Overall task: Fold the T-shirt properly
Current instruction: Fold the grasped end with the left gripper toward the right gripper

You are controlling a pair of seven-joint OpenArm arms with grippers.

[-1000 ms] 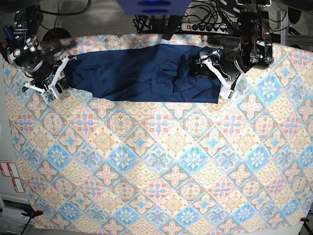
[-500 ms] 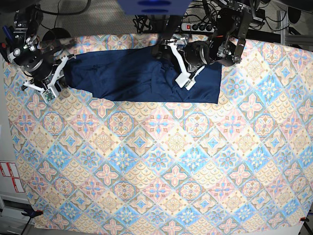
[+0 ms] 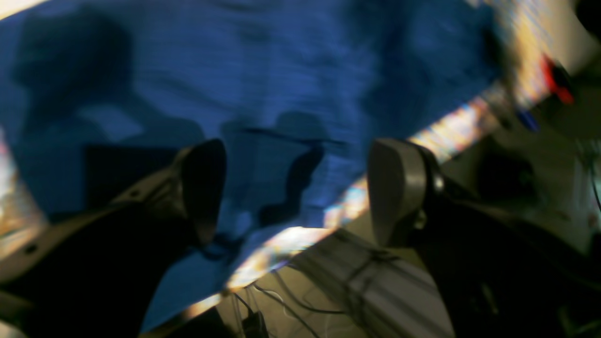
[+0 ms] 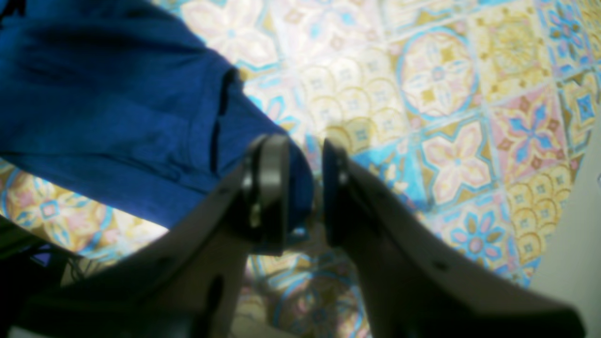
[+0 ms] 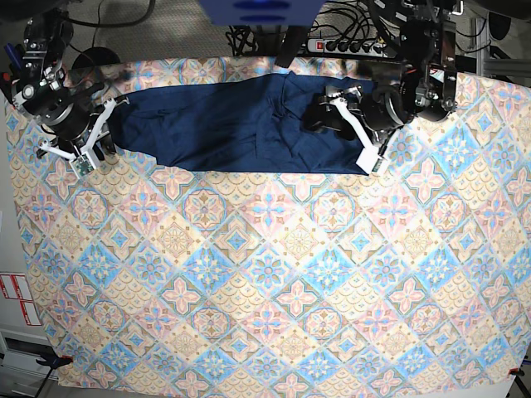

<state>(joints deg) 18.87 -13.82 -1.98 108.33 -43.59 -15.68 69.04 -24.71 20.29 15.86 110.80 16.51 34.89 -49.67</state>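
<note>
Right gripper hovering part open over T-shirt edge, left gripper spread wide

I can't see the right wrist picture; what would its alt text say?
Close-up, looking down past the right gripper, whose two fingers hover part open over the edge of a dark blue T-shirt. The shirt lies on a pastel tiled-pattern tablecloth that fills the rest of the view.
</note>
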